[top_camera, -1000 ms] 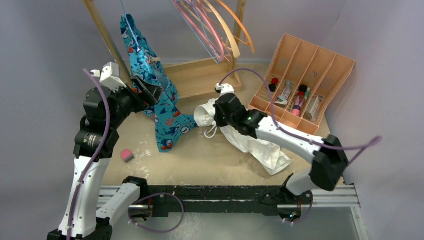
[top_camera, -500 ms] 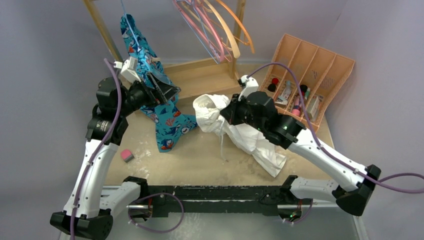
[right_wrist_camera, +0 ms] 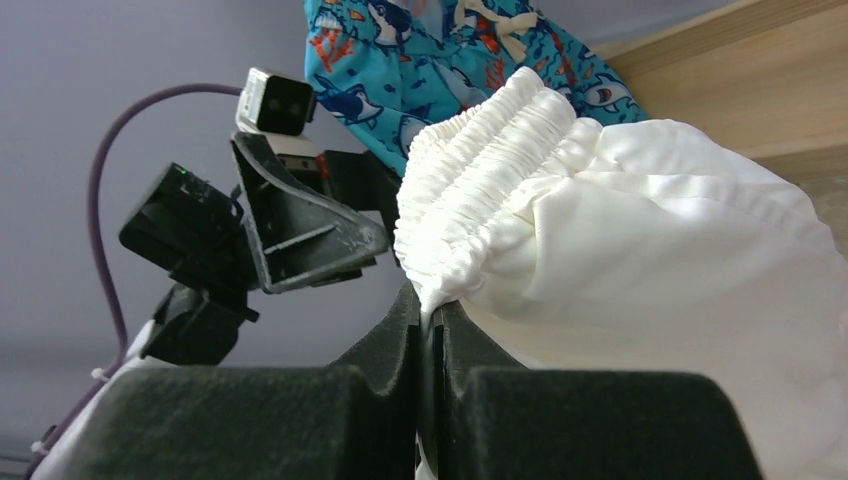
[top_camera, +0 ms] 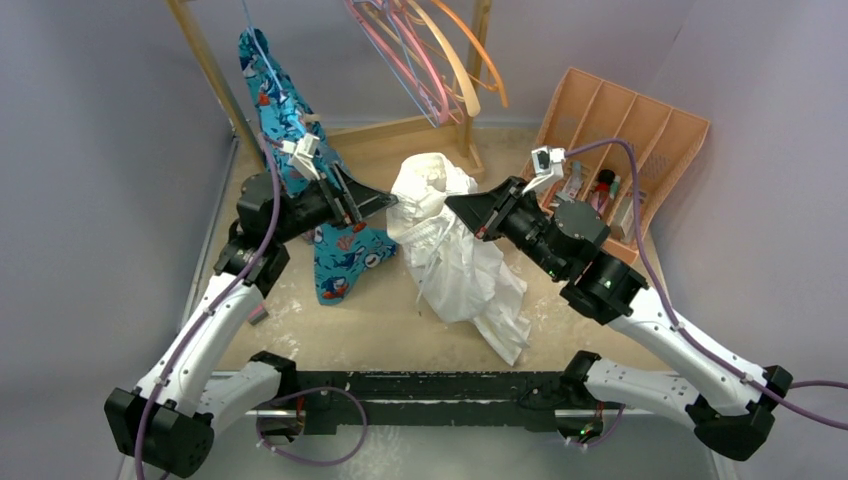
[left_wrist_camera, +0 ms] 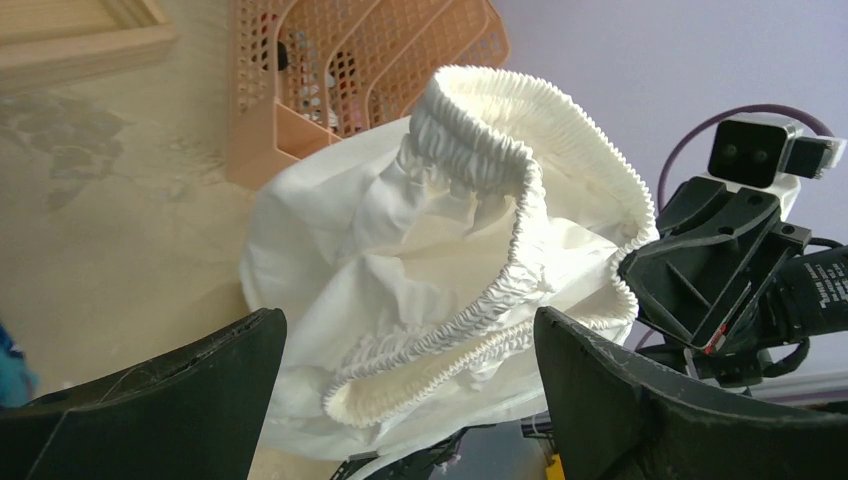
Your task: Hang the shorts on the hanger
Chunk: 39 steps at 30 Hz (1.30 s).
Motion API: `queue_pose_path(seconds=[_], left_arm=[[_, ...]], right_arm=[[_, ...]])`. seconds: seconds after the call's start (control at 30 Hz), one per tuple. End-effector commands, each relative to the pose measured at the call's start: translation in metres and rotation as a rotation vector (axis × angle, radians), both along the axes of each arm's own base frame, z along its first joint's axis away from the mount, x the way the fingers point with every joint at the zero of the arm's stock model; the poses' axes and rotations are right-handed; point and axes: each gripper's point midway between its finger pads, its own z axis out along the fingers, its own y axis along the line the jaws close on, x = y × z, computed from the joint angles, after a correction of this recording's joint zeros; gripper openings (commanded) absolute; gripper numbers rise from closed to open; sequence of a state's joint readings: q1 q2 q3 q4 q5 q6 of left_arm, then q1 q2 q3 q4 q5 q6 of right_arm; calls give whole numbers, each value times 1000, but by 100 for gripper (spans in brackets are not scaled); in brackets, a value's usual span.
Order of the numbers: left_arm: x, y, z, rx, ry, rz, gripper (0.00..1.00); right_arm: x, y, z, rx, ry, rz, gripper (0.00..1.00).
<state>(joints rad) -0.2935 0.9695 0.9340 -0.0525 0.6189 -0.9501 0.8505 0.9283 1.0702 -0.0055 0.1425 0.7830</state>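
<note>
The white shorts (top_camera: 455,260) hang in the air over the middle of the table, gathered waistband on top, legs trailing to the tabletop. My right gripper (top_camera: 455,204) is shut on the waistband (right_wrist_camera: 480,160), with fabric pinched between the pads (right_wrist_camera: 430,320). My left gripper (top_camera: 388,203) is open just left of the waistband; in the left wrist view the elastic rim (left_wrist_camera: 470,320) lies in front of its spread gripper (left_wrist_camera: 400,395), untouched. A thin light-blue hanger (top_camera: 405,85) hangs among pink hangers on the rack at the back.
A blue shark-print garment (top_camera: 300,150) hangs at the rack's left, close behind my left arm. The wooden rack base (top_camera: 400,140) runs along the back. A tan-orange hanger (top_camera: 470,60) hangs beside the pink ones. An orange slotted organizer (top_camera: 620,130) stands at back right.
My right gripper has lifted the shorts off the table, up and toward the middle. My left gripper has swung right, from the shark garment to the waistband.
</note>
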Motion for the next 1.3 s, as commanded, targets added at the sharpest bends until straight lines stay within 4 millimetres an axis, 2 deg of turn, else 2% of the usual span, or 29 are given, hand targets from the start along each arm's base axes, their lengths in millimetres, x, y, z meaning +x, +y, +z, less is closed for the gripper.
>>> queue_pose_path(seconds=[0.0,0.17,0.27,0.37,0.43,0.5,0.53,0.67,0.73,0.97,1.17,1.27], left_arm=[[1,-26,17,-92,-57,-46,93],[0,-54,-2,-76,23,-74,90],[-1,-59,-4,-42,21,-54,89],[2,-54,-3,-40,27,2,82],[4,-50,1,-54,31,36,70],[6,-45,3,-55,39,73,54],[7,-43,3,-50,45,87,45],[9,-42,11,-43,39,97,13],[9,-40,16,-23,25,100,1],[10,-30,17,71,-18,137,0],[10,-27,9,160,-40,122,0],[10,-24,3,228,-65,113,0]], right_arm=[[2,-12,55,220,-101,-55,0],[3,-15,50,252,-86,-68,0],[1,-18,50,265,-91,-76,0],[1,-25,52,272,-97,-98,0],[0,-29,50,273,-97,-108,0],[0,-32,51,275,-95,-120,0],[2,-30,36,247,-72,-124,0],[3,-31,20,185,-33,-134,3],[2,-33,9,150,-9,-137,8],[-3,-49,-43,24,129,-193,40],[-8,-60,-81,-41,236,-235,56],[-7,-65,-92,-60,279,-270,60]])
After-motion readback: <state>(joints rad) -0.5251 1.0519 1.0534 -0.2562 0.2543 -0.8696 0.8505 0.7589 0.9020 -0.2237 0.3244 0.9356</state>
